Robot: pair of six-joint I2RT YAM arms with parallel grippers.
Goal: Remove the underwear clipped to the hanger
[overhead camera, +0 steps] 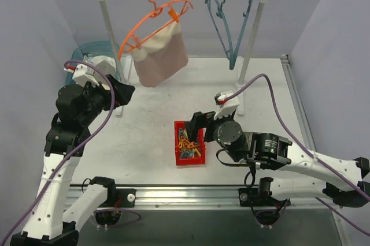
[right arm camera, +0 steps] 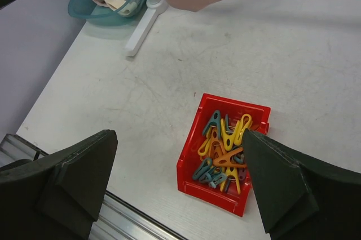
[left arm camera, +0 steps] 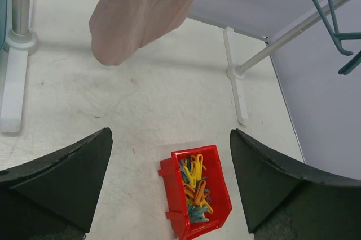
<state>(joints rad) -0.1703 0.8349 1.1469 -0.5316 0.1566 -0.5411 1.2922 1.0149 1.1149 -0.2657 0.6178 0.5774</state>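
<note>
A white table (overhead camera: 150, 136) is sitting between lilac walls. From above, one orange hanger (overhead camera: 151, 18) is hanging tilted on the rail, carrying one underwear (overhead camera: 162, 55) just ahead of my left pincer (overhead camera: 126, 93). Two teal hangers (overhead camera: 222, 26) are hanging beyond my right pincer (overhead camera: 196, 123), which is hovering over one red bin (overhead camera: 191, 163).

Left wrist: my fingers (left arm camera: 62, 178) are spreading wide, with the underwear dangling ahead and above.

Right wrist: they are spreading wide too, and the clips (right arm camera: 225, 150) below are too tangled to count.

If I tug the cloth while it is clipped, I am risking dragging the hanger off the rail.
</note>
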